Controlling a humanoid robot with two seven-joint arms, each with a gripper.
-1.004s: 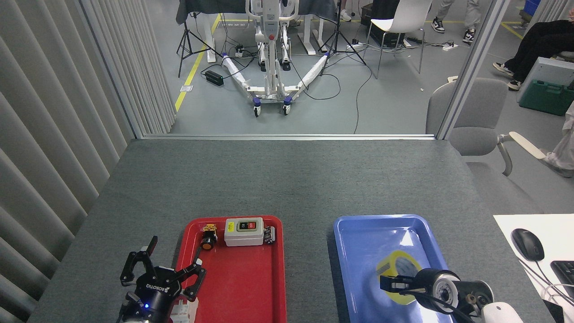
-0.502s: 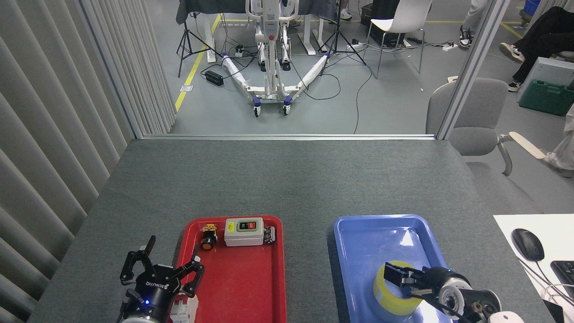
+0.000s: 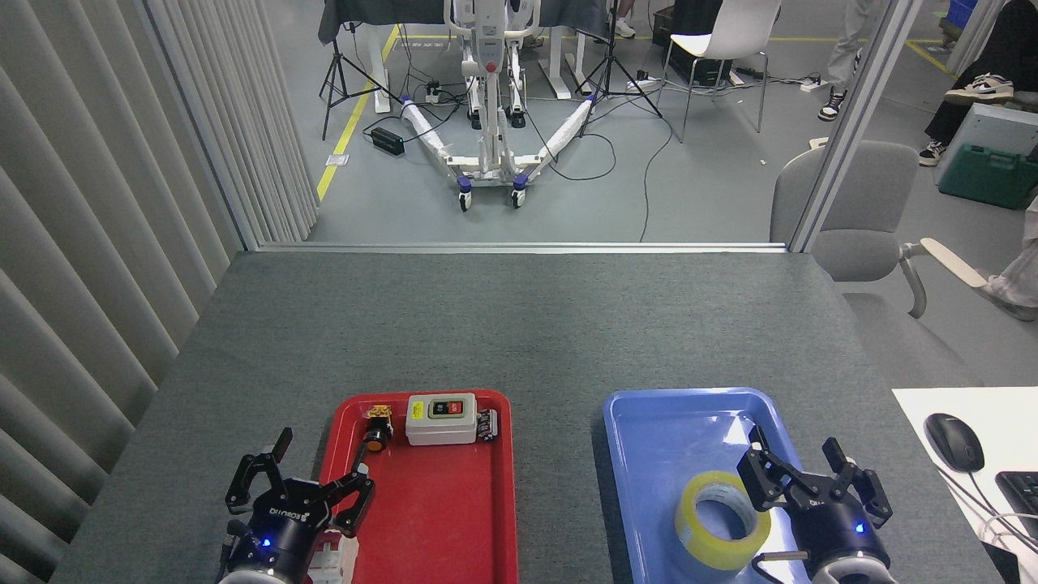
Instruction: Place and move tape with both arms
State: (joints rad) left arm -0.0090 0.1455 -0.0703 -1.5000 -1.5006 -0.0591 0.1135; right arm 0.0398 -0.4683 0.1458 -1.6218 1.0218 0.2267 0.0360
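Observation:
The tape [image 3: 722, 519], a wide yellow translucent roll with a pale core, lies flat in the near part of the blue tray [image 3: 665, 422]. Just to its right my right gripper [image 3: 803, 474] stands open, fingers spread and empty, clear of the roll or barely beside it. My left gripper [image 3: 304, 478] is open too, at the near left over the left rim of the red tray [image 3: 438, 519], holding nothing.
In the red tray's far end sit a grey switch box [image 3: 440, 418], a small black-and-orange push button [image 3: 376, 430] and a small dark part [image 3: 486, 424]. A white piece [image 3: 334, 560] shows under my left gripper. A mouse [image 3: 954, 440] and keyboard corner lie at right.
My right gripper let go of the tape, which now lies flat in the blue tray, and it drew back to the right and opened. The left gripper barely shifted.

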